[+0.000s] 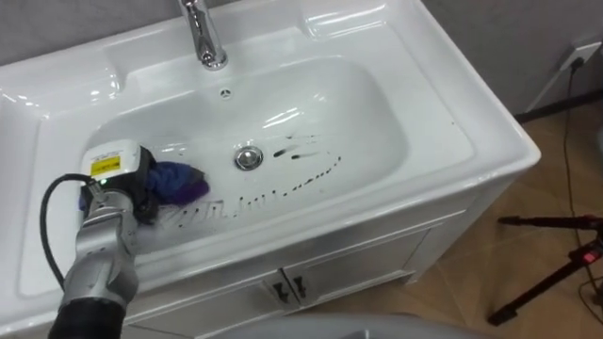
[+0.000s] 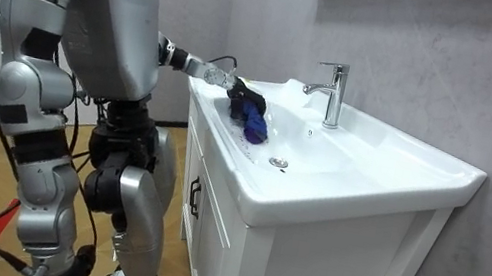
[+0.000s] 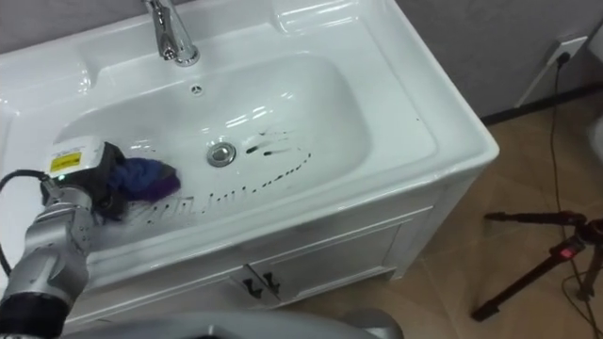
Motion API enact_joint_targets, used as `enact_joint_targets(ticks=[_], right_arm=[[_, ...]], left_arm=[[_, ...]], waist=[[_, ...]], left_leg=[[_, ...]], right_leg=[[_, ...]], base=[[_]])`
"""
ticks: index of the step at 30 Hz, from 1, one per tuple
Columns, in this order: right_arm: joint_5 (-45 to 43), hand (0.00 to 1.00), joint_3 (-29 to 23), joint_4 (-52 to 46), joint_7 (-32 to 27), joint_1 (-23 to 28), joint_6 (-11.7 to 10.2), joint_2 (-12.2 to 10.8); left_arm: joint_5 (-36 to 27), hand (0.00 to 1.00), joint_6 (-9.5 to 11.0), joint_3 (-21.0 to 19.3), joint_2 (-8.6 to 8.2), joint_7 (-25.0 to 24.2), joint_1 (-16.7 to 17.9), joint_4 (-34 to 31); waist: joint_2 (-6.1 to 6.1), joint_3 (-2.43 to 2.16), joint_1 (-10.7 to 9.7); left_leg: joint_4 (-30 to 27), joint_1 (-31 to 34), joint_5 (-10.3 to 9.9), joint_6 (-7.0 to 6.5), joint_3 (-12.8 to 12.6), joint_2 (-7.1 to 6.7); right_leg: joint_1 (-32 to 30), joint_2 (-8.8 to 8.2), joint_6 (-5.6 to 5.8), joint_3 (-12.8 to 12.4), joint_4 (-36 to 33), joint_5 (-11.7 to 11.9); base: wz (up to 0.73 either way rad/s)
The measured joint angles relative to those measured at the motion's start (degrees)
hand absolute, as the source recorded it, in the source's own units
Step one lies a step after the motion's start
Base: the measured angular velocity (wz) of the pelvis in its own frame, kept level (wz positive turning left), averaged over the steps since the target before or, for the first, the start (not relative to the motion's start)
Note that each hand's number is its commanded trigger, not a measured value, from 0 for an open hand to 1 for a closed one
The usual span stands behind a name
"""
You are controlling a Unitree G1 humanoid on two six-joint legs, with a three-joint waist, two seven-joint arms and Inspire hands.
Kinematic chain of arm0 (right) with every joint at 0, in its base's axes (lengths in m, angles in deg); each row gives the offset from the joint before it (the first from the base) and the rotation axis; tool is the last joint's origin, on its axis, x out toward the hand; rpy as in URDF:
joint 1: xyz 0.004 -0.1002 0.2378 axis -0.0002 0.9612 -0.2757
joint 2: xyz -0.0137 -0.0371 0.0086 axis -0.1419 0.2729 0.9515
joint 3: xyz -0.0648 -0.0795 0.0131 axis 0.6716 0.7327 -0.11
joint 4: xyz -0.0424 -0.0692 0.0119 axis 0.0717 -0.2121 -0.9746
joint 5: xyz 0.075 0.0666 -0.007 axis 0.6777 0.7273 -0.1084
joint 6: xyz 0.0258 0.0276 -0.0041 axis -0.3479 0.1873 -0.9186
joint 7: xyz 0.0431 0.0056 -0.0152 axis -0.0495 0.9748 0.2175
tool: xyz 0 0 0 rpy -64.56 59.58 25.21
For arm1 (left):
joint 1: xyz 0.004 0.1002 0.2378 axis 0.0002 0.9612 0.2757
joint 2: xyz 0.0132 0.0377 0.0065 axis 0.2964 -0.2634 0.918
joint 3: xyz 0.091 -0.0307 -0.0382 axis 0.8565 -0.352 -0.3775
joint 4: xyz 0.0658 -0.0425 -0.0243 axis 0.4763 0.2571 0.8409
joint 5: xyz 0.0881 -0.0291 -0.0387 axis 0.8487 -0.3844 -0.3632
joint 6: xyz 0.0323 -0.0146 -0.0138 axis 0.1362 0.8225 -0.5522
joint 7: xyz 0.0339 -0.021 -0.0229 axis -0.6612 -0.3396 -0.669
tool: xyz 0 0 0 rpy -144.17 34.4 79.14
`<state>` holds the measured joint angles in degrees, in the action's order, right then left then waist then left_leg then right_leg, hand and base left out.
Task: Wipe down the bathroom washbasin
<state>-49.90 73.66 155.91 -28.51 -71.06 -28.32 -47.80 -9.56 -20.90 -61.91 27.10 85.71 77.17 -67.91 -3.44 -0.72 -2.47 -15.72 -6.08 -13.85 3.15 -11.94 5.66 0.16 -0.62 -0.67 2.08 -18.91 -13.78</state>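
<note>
The white basin [image 1: 429, 89] has dark streaks [image 1: 306, 177] on its bottom, in front of and to the right of the metal drain [image 1: 248, 157]. My left hand [image 1: 130, 188], black with a white tag on its back, reaches into the left part of the bowl and is shut on a crumpled blue-purple cloth [image 1: 181, 183]. The cloth is held in the bowl, left of the drain. In the room view the left hand [image 2: 245, 95] holds the cloth [image 2: 253, 125] over the far end of the bowl. My right hand [image 2: 50, 271] hangs low at my side.
A chrome faucet [image 1: 203, 38] stands behind the bowl. Below the rim are white cabinet doors with small handles [image 1: 288, 288]. A black tripod [image 1: 556, 254] lies across the wooden floor at the right, near a wall socket [image 1: 579, 55]. I stand close against the cabinet front.
</note>
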Motion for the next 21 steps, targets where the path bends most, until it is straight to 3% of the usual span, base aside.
enact_joint_targets(ticks=[9,13,21], right_arm=[[0.26,0.00,0.53,0.25,0.03,0.04,-1.65,0.18],[1.48,0.00,0.53,0.28,-0.13,0.66,-2.86,0.22],[3.41,0.00,0.59,0.28,-0.36,0.46,-4.64,0.22]], left_arm=[[0.17,1.00,0.35,-0.84,2.36,-3.43,0.13,-4.44],[0.17,1.00,1.04,-0.89,4.52,-4.71,0.18,-6.39],[0.20,1.00,1.15,-2.48,5.70,-5.33,0.36,-8.84]], waist=[[-0.14,0.06,1.66],[-0.17,0.09,2.85],[-0.12,0.38,2.88]], left_leg=[[-0.15,0.55,-0.03,0.05,-0.31,0.44],[-0.30,0.54,-0.12,0.21,-0.35,0.88],[-1.87,1.97,-0.13,0.22,-0.06,1.21]], right_leg=[[-0.31,0.24,-0.20,0.43,0.26,0.08],[-0.37,0.67,-0.60,0.44,0.23,-0.01],[-0.78,0.62,-0.91,1.27,0.23,-0.20]], base=[[0.01],[-0.02],[0.02]])
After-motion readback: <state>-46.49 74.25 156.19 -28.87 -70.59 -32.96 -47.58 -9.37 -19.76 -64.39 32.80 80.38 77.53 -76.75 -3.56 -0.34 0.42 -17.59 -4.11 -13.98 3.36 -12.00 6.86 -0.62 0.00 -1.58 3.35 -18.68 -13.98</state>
